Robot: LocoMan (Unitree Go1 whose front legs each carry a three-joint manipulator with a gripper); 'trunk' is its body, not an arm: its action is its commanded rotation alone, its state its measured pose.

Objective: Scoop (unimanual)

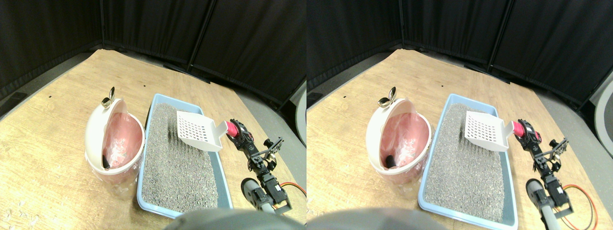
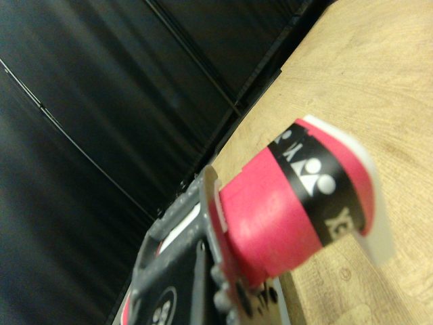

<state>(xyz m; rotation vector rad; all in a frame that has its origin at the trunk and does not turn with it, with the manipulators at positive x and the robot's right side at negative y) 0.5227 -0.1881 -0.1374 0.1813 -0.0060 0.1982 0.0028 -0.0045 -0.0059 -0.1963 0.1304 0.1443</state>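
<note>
Wooden table top, black curtains [image 1: 239, 33]. We list: blue tray [image 1: 221, 173] of litter [image 1: 177, 163]; white scoop [image 1: 198, 130] over its far right corner, handle clamped in right gripper [image 1: 234, 130]; pink bin [image 1: 115, 143] beside left edge.

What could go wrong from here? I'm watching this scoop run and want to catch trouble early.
1. The scoop hangs above the litter tray, not over the bin; anything in it could drop short on the way across.
2. The bin's opening is tilted and half hooded by its lid, so the wide scoop might clip the rim.
3. The gripper holds only the pink handle's end; the scoop could twist.
</note>
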